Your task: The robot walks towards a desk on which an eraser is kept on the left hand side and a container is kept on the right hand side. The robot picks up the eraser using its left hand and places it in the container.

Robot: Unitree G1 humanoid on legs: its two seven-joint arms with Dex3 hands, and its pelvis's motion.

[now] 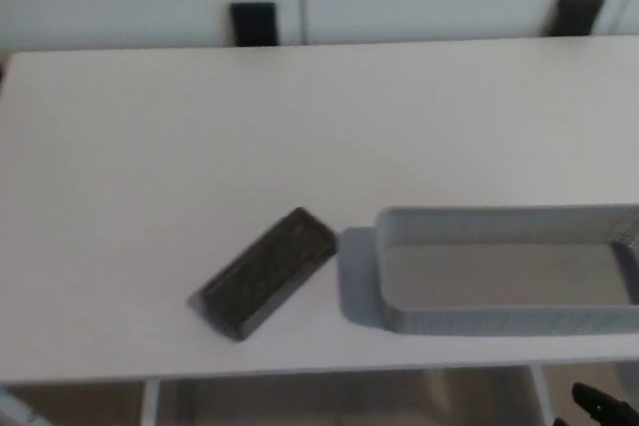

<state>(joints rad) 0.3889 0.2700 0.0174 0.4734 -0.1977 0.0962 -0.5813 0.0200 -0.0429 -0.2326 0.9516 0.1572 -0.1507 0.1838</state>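
Eraser (pixel 267 272) lies diagonally on tabletop (pixel 200 147), just left of container (pixel 499 318); left hand unseen; right hand (pixel 599 408) w/ finger state unclear.

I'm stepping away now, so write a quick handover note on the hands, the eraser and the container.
Left robot hand: not in view.
Right robot hand: only a dark bit at the lower right corner; open or shut can't be told.
Eraser: lying diagonally on the desk, just left of the container, apart from it.
Container: empty as far as shown.
Done: nothing picked.
Left: grasp the eraser, place it in the container.
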